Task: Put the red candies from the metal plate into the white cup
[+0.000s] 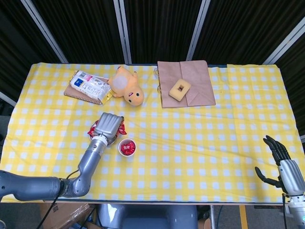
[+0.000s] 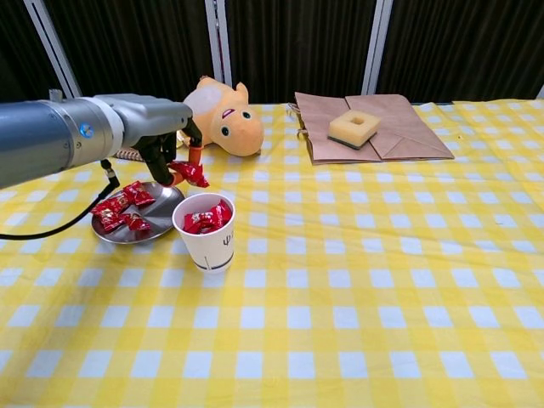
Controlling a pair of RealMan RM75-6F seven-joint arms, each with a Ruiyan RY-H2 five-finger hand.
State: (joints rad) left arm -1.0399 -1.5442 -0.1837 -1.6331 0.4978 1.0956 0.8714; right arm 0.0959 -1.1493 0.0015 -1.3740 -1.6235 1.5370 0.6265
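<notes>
One metal plate [image 2: 161, 223], one white cup [image 2: 206, 240], one plush toy [image 2: 219, 117], one paper bag [image 2: 399, 132], one sponge [image 2: 354, 127], one snack packet [image 1: 88, 86], two robot hands [image 2: 174, 144] [image 1: 281, 160].

Bright, even overhead light covers the checked tablecloth [image 1: 190, 143]. Shadows are soft and short. Both views are sharp against black curtains [image 2: 297, 42].
</notes>
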